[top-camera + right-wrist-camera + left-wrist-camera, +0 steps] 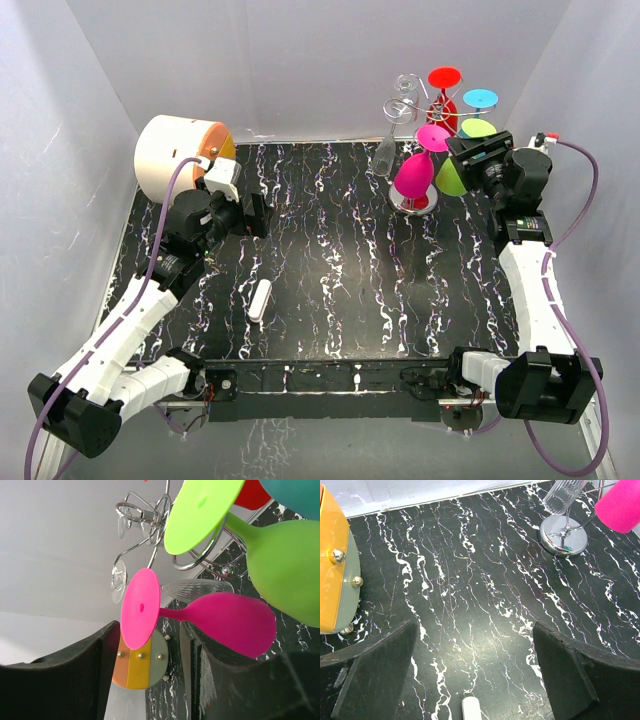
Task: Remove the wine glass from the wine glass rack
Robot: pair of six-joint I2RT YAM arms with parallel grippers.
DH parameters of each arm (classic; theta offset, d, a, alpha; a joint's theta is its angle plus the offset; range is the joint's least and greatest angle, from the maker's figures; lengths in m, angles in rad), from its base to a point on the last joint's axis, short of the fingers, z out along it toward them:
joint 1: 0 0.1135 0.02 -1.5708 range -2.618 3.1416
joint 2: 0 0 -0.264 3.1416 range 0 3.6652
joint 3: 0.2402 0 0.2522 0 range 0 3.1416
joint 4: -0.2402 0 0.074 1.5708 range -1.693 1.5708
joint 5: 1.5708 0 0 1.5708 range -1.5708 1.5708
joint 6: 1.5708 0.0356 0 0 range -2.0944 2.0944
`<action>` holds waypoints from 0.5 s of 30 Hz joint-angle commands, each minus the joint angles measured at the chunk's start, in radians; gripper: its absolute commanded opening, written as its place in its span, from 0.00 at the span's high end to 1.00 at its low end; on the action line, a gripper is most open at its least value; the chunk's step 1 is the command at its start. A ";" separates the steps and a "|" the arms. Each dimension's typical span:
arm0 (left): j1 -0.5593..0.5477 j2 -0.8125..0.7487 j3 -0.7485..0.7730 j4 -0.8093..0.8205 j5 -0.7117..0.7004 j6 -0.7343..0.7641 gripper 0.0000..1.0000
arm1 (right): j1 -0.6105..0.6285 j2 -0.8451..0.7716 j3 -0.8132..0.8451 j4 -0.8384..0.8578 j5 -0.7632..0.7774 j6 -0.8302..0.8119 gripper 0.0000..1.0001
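Note:
The silver wire wine glass rack (404, 100) stands at the back right, its round base (564, 535) on the marble top. Hanging upside down on it are a pink wine glass (415, 175), a green one (455, 178), a red one (444, 78), a blue one (480, 97) and two clear ones (386, 155). My right gripper (462, 152) is raised beside the pink and green glasses. In the right wrist view its jaws (152, 630) stand partly closed, with the pink glass (225, 622) lying across their tips; contact is unclear. My left gripper (475, 645) is open over bare tabletop.
A cream drum (175, 150) with an orange, yellow and grey face (332, 565) lies at the back left beside the left arm. A small white oblong piece (260, 300) lies on the black marble table (340, 260), just below the left gripper. White walls enclose three sides.

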 commanded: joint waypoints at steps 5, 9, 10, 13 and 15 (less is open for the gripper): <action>-0.005 -0.029 -0.004 0.037 0.008 -0.001 0.01 | -0.004 0.018 -0.030 0.167 -0.012 0.075 0.56; -0.006 -0.028 -0.004 0.037 0.009 -0.001 0.01 | -0.005 0.019 -0.041 0.176 -0.018 0.093 0.59; -0.007 -0.028 -0.004 0.037 0.009 -0.001 0.01 | -0.004 0.020 -0.043 0.178 -0.019 0.095 0.59; -0.006 -0.028 -0.005 0.037 0.009 -0.001 0.01 | -0.005 0.019 -0.046 0.191 -0.019 0.099 0.61; -0.007 -0.028 -0.005 0.037 0.009 -0.001 0.01 | -0.004 0.019 -0.051 0.198 -0.023 0.106 0.63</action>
